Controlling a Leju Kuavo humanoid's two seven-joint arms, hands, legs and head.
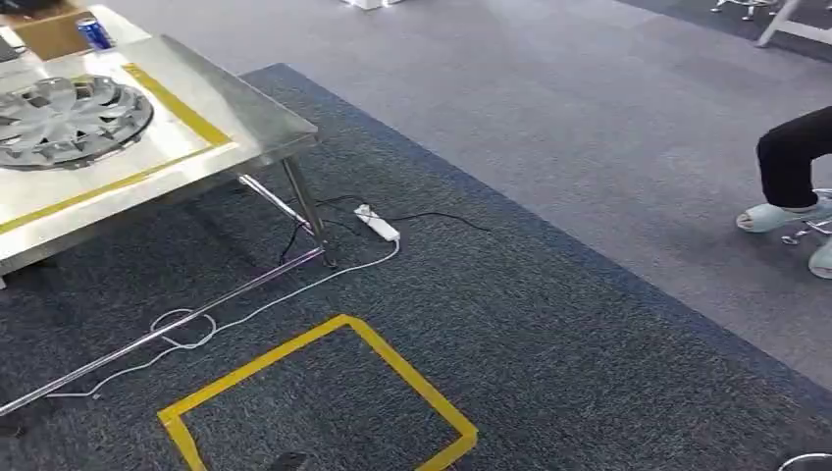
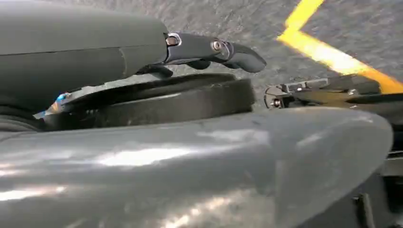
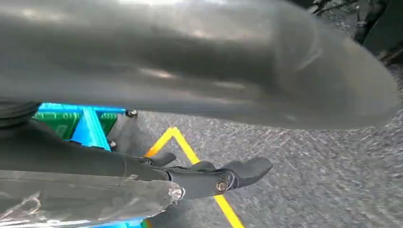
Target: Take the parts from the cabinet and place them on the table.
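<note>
A silver wheel cover [image 1: 69, 120] lies on the steel table [image 1: 245, 123] at the far left of the head view, inside a yellow tape outline. My left hand [image 2: 209, 50] hangs over the dark carpet with its fingers [image 2: 237, 54] stretched out and the thick thumb [image 2: 266, 156] apart from them. My right hand [image 3: 209, 178] also hangs above the carpet, its fingers [image 3: 247, 170] nearly straight, and I see nothing in it.
A yellow tape square [image 1: 324, 392] marks the carpet in front of me. A white power strip [image 1: 378, 224] and cables lie by the table's leg [image 1: 306, 211]. A blue can [image 1: 94, 32] stands at the table's far end. A seated person's legs [image 1: 790, 167] are at the right.
</note>
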